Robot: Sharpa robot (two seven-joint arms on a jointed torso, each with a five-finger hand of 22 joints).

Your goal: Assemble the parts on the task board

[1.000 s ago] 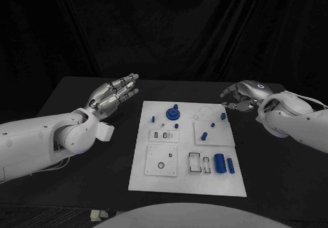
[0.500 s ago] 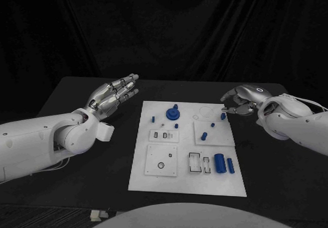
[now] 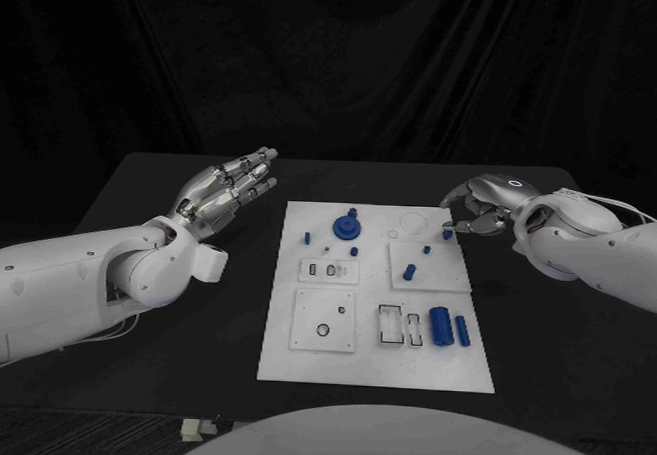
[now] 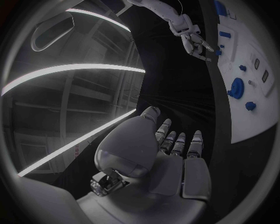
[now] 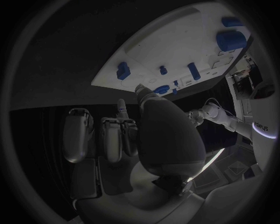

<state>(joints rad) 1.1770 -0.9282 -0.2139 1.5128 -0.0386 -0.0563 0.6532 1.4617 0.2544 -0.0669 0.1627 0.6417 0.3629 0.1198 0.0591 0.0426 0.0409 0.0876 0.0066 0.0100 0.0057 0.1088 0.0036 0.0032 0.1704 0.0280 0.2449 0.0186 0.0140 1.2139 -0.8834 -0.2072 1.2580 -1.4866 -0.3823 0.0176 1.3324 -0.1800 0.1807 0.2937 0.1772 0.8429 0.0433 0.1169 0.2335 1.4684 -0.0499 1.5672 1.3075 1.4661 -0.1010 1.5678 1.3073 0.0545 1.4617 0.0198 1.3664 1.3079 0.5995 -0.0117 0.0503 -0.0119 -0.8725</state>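
Head view, task board: the white task board [image 3: 375, 364] lies in the middle of the black table [image 3: 151, 351], laid flat so its sockets face up.
Parts: small blue parts rest on it; a round disc [image 3: 348, 227] toward the board's far edge, a peg [image 3: 446, 232] at its far right corner, a stout cylinder [image 3: 439, 325] near its near right side. They seem laid out apart so each can be picked singly.
Right robot hand: the right robot hand [image 3: 476, 205] hovers just off the board's far right corner, fingers curled inward near the peg; whether it pinches anything I cannot tell.
Left robot hand: the left robot hand [image 3: 226, 188] hangs off the board's far left corner, fingers spread, holding nothing, likely parked clear.
Table: matte black, reaching well past the board on all sides.
Room: dark drapes hang behind the table.
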